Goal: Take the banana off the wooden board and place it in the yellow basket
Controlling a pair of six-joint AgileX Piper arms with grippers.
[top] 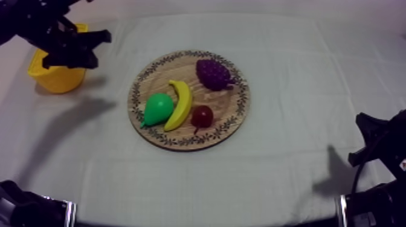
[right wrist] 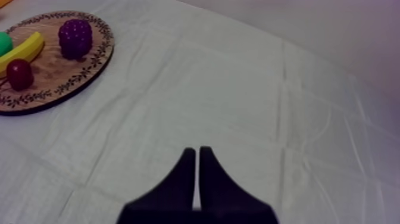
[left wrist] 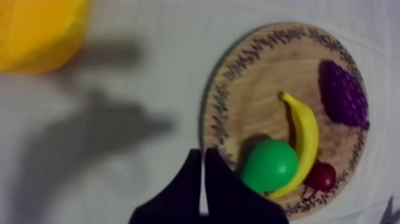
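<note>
My left claw (left wrist: 202, 153) hung closed on nothing, its fingers together in a narrow wedge, up beside the yellow basket (top: 57, 75). The banana (top: 179, 104) lay on the wooden board (top: 232, 124), well apart from the claw across a stretch of bare worktop (top: 302, 175). The pear (top: 158, 108) sat between them. It touched the banana's inner curve on the side facing my claw, so I judged that a straight approach would meet the pear first. From the wrist, the banana's long axis ran roughly the way my fingers pointed, which I judged would let them close across its width once opened. The small red fruit (top: 202, 115) sat just beside the banana's farther half, on the side away from my claw. The grapes (top: 212, 73) lay near its nearer end, apart from it. My right claw (right wrist: 197, 150) was also closed and empty, farther from the board and well away from the basket, so the left seemed the arm for the job.
</note>
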